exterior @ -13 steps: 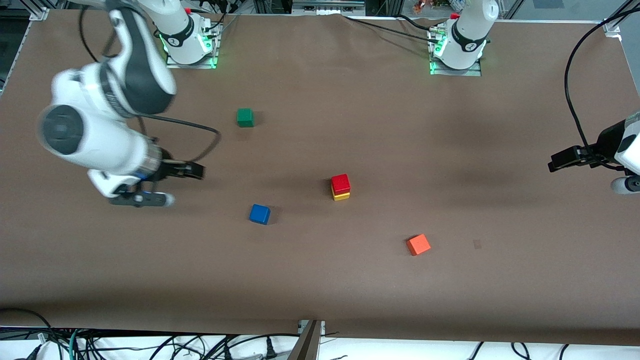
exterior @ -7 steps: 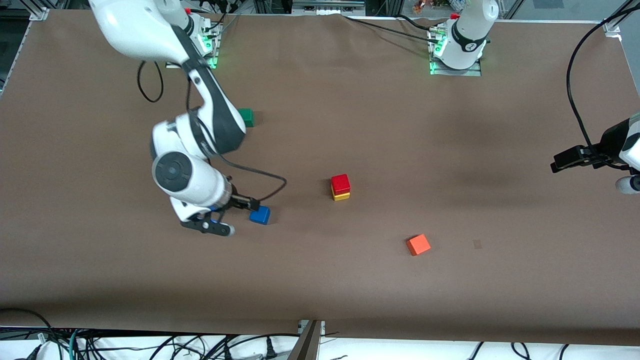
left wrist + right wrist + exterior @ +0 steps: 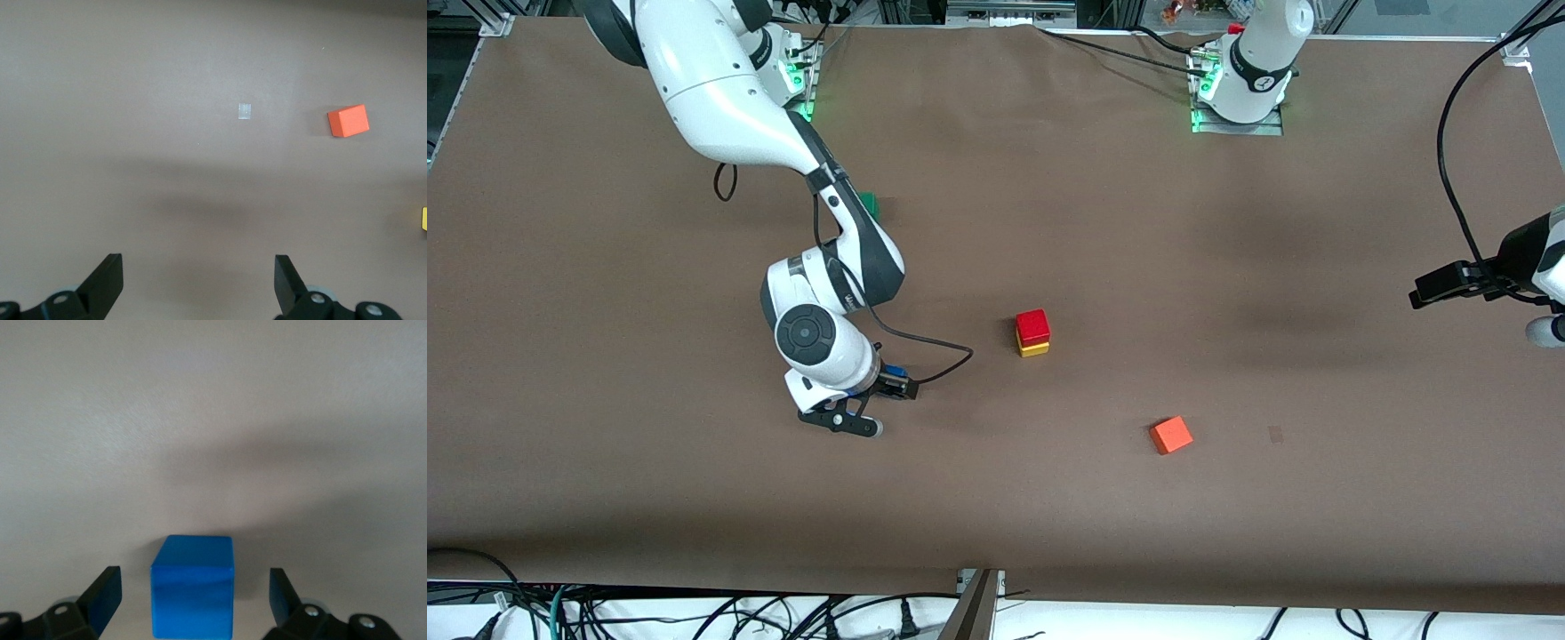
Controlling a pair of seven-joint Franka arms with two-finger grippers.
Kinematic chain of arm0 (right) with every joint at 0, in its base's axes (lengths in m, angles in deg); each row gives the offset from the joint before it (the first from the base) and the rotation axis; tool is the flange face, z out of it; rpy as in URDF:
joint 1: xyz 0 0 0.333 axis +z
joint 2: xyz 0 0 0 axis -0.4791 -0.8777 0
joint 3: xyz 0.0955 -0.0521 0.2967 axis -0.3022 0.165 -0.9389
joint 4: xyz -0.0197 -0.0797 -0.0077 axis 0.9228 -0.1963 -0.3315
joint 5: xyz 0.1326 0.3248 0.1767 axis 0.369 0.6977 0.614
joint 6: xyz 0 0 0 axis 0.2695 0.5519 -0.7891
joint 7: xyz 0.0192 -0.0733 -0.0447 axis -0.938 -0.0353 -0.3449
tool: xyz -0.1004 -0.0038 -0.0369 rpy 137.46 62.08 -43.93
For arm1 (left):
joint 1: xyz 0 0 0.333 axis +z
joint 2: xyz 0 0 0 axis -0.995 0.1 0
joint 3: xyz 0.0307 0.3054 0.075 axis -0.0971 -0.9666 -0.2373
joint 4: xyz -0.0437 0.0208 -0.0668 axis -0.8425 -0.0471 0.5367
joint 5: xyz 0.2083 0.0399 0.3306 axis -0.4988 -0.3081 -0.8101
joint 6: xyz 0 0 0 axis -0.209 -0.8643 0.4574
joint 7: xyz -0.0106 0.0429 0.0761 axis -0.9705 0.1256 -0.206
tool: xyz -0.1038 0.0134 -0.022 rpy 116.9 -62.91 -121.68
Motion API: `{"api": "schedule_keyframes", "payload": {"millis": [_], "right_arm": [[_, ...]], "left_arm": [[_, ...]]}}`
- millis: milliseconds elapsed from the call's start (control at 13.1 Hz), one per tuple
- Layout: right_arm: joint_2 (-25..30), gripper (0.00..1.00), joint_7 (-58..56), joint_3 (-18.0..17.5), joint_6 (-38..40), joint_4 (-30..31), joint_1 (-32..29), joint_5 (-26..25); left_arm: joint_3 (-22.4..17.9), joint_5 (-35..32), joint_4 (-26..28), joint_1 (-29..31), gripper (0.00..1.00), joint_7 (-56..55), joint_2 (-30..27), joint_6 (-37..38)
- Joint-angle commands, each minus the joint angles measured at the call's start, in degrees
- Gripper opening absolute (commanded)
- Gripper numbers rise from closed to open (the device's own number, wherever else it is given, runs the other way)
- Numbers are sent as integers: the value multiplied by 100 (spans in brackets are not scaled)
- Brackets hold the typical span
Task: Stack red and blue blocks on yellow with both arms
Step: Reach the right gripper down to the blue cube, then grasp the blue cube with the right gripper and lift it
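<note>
The right gripper [image 3: 193, 603] hovers lower-middle-frame, fingers [image 3: 103, 597] wide astride the blue block [image 3: 193, 593]; the left gripper [image 3: 199, 283] waits, fingers wide.

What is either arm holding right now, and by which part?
Nothing is held. The right gripper has open jaws on either side of the blue block, not touching it. The left gripper waits open over bare table.

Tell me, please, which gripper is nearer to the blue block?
Right. The right gripper has the blue block between its open fingers; the left gripper waits near the table's left-arm end.
</note>
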Motion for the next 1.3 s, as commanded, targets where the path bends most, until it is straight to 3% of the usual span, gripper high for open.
{"api": "schedule_keyframes", "payload": {"millis": [0, 230, 383, 460, 613, 843, 1226], "right_arm": [[-181, 72, 228, 34, -112, -112, 119, -86], [-102, 35, 141, 43, 1, -129, 119, -68], [213, 34, 97, -1, 771, -329, 119, -68], [345, 34, 79, -71, 1263, -714, 145, -59], [364, 34, 79, -483, 1872, -1365, 198, -85], [347, 35, 123, -801, 1639, -1491, 452, -103], [118, 35, 167, -547, 1066, -1578, 1147, -138]], "left_arm": [[28, 137, -128, 38, 100, 115, 43, 44], [28, 146, -128, 38, 100, 106, 61, 44], [28, 146, -128, 38, 100, 106, 61, 44], [28, 146, -128, 38, 100, 106, 61, 44], [28, 154, -128, 38, 100, 98, 87, 44], [28, 163, -137, 38, 100, 106, 105, 44], [55, 163, -155, 12, 100, 71, 122, 26]]}}
